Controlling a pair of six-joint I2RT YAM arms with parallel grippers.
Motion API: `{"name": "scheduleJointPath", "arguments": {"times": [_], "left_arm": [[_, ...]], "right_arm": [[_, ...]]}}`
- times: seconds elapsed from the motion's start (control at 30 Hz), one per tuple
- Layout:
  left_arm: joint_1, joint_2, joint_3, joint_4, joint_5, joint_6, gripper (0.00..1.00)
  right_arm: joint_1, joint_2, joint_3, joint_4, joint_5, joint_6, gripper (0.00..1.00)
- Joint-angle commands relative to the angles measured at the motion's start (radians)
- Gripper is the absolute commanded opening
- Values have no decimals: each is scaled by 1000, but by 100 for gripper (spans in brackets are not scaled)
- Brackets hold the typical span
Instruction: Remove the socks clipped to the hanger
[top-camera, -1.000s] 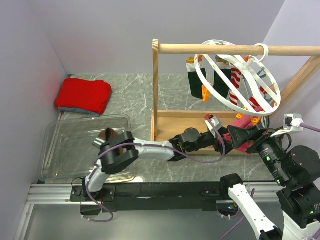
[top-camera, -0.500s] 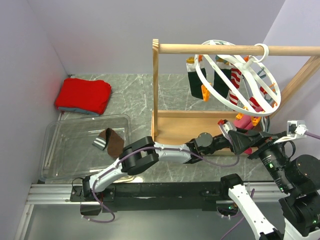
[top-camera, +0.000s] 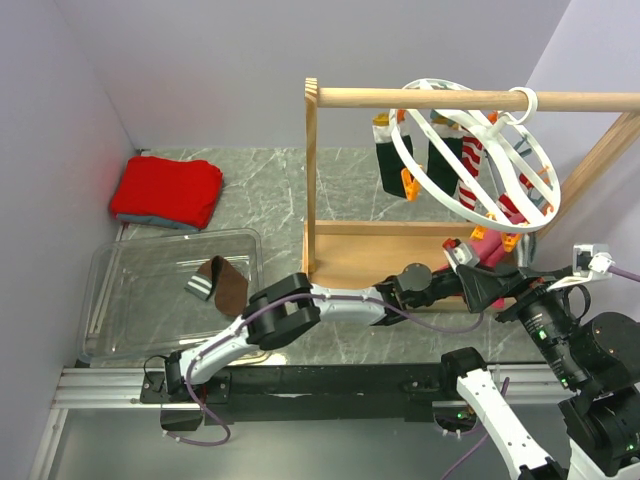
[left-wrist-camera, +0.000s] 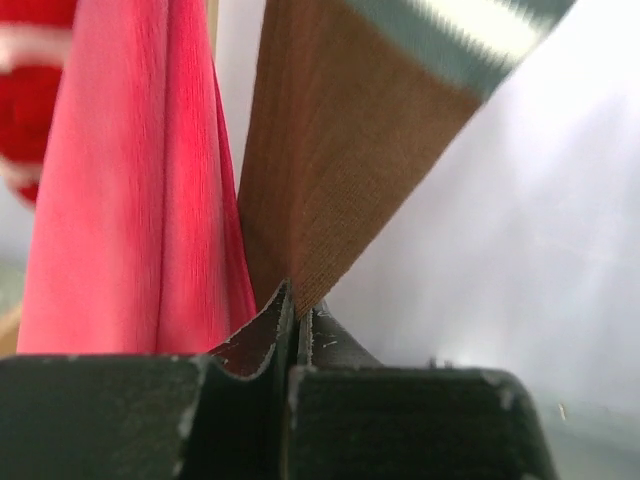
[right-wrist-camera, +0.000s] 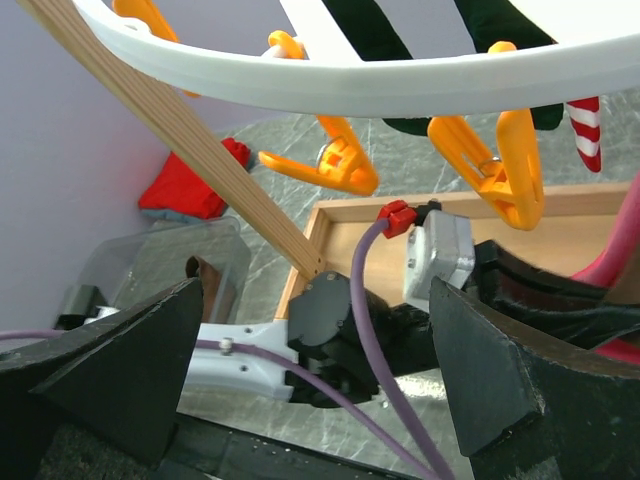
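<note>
Socks first: two dark green ones and at least two red-and-white striped ones hang clipped under the white hanger, which is hooked over the wooden rail at the right of the scene. So most of the load is up there, and the bulk of the job looks unfinished.

One loose sock, brown with a striped cuff, lies in the clear bin on the left of the surface, well apart from the hanger. By the look of it, that one is done.

Now the action. The left tool is stretched right across under the hanger, its jaws pressed tight together on the bottom edge of a brown-ended sock, with the pink cloth hanging just beside it. Whether the top of that sock is in its clip or already free, I cannot tell; it runs out of the wrist view.

The right tool sits low under the ring, spread wide and holding nothing, with orange clips dangling just above it.

My read: one sock binned, one in hand, four or so left to pull. The pinched one should come off next, if the grip lasts.
</note>
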Motion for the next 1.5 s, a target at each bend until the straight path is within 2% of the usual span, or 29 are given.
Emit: {"name": "scheduleJointPath", "arguments": {"times": [0.0,0.13,0.3,0.47,0.67,0.87,1.1,1.23,1.47], "left_arm": [[-3,-235,-204,-4,42,-51,1],[-3,-448,-342,-100,132,-111,1],[-3,-631,-447,-251,234,-169,1],[-3,-740,-501,-390,324,-220,2],[-3,-827,-537,-444,447,-294,6],[-3,-913,-560,-529,446,-300,6],[-3,-1042,-604,-575,432,-272,7],[-3,-1116,-633,-641,379,-231,7],[-3,-1217,-718,-645,334,-216,9]], "right_arm": [[-4,-1,31,-8,17,3,100],[-5,11,31,4,6,14,100],[-5,21,28,41,-38,37,100],[-5,28,58,79,-128,66,100],[-5,18,107,110,-130,97,100],[-5,-7,149,133,-124,107,100],[-5,4,175,75,0,65,100],[-4,19,193,43,42,51,100],[-4,65,137,69,75,61,100]]}}
